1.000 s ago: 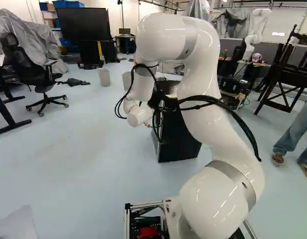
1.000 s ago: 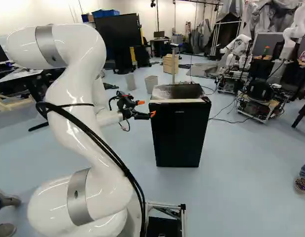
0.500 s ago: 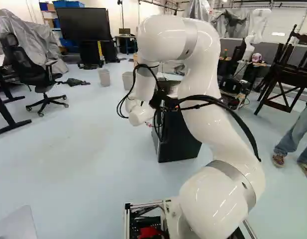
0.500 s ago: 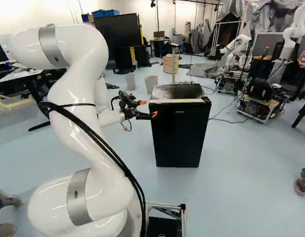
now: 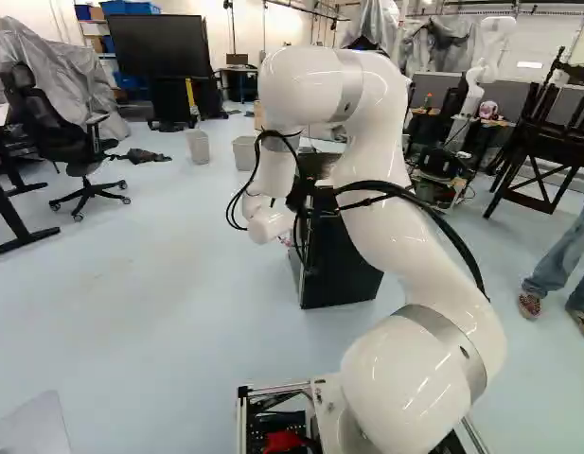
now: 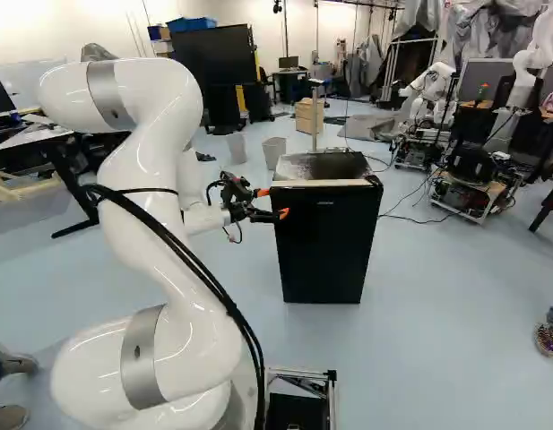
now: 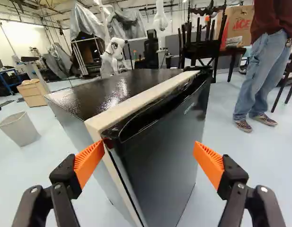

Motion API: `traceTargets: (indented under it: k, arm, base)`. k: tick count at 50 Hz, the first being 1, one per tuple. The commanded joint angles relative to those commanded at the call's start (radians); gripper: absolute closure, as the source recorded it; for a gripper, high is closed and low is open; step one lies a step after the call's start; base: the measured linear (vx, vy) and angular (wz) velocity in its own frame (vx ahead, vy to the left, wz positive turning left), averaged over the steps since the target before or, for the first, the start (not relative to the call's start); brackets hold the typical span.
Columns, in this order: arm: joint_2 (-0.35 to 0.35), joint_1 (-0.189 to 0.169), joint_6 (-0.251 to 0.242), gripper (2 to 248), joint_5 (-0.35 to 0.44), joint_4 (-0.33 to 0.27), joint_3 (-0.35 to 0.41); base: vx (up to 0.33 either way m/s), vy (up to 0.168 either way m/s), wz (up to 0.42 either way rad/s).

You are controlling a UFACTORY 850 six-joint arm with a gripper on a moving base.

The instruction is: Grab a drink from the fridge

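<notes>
Our hand (image 7: 149,148) has its fingers spread, mini fridge (image 7: 112,92) upright just ahead, door (image 7: 160,163) edge way nearer one orange pad (image 7: 89,163) than the other.

The fridge (image 7: 160,165) is showing a glossy top, the arm (image 6: 137,179) is gleaming smoothly, the cabinet (image 7: 32,93) is looking wooden.

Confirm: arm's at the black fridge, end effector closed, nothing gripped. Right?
Not closed. The wrist view shows the end effector open, its orange pads wide apart. The rest holds: the arm is at the black fridge, nothing gripped.
</notes>
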Motion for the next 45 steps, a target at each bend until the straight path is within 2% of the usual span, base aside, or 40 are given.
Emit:
traceTargets:
  k: [25,45]
  arm:
    - [0.002,-0.012,0.000,3,0.000,0.000,0.006]
    - [0.032,-0.001,0.000,3,0.000,0.000,0.062]
  base:
    - [0.000,0.000,0.000]
    - [0.000,0.000,0.000]
